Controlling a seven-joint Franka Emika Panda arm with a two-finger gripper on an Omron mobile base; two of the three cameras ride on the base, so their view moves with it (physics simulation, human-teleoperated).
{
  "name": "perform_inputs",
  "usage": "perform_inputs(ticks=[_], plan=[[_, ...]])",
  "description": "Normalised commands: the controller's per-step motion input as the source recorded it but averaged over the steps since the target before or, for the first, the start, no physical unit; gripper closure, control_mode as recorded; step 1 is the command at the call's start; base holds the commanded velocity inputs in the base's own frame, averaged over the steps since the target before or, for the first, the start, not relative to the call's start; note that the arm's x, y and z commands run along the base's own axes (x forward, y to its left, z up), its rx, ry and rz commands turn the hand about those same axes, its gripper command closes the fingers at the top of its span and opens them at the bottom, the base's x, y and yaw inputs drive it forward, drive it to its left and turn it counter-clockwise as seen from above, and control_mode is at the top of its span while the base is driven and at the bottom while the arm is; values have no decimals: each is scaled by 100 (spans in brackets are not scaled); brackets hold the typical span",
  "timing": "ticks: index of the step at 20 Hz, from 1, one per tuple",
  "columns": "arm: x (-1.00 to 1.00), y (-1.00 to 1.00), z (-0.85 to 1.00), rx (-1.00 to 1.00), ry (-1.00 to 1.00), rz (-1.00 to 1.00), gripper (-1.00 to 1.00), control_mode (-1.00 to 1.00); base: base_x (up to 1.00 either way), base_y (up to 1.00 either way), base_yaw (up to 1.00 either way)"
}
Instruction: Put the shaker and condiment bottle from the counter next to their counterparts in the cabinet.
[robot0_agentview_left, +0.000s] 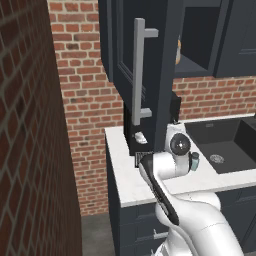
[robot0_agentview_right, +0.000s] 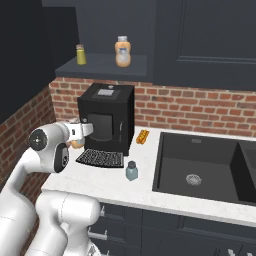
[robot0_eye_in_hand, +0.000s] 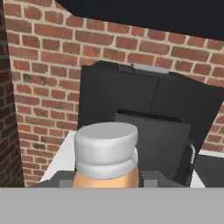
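Note:
My gripper (robot0_agentview_right: 76, 136) is shut on the condiment bottle (robot0_eye_in_hand: 106, 153), a squat orange bottle with a pale cap. It is held low at the left end of the counter (robot0_agentview_right: 105, 182), just left of the coffee machine. The shaker (robot0_agentview_right: 132, 171), a small grey-teal jar with a dark cap, stands upright on the counter in front of the machine, also seen as the shaker (robot0_agentview_left: 194, 161) beside my arm. Above, the cabinet (robot0_agentview_right: 100, 66) stands open, its shelf holding a second shaker (robot0_agentview_right: 80, 54) and an orange bottle (robot0_agentview_right: 122, 51).
A black coffee machine (robot0_agentview_right: 107, 117) with a drip grille stands against the brick wall. A small orange item (robot0_agentview_right: 142, 136) lies to its right. A dark sink (robot0_agentview_right: 200, 167) fills the counter's right. The open cabinet door with its grey bar handle (robot0_agentview_left: 139, 75) hangs over the counter's left end.

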Motion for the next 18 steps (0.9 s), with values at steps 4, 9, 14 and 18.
perform_inputs(ticks=[4,9,14,18], plan=[[-37,-5,53,-1,-32,-27,100,-100,0,0,0],[-29,-8,63,0,-21,-23,100,-100,0,0,0],[-34,-44,95,0,-22,-10,100,-100,0,0,0],[-13,-52,100,0,-13,-5,100,-100,0,0,0]])
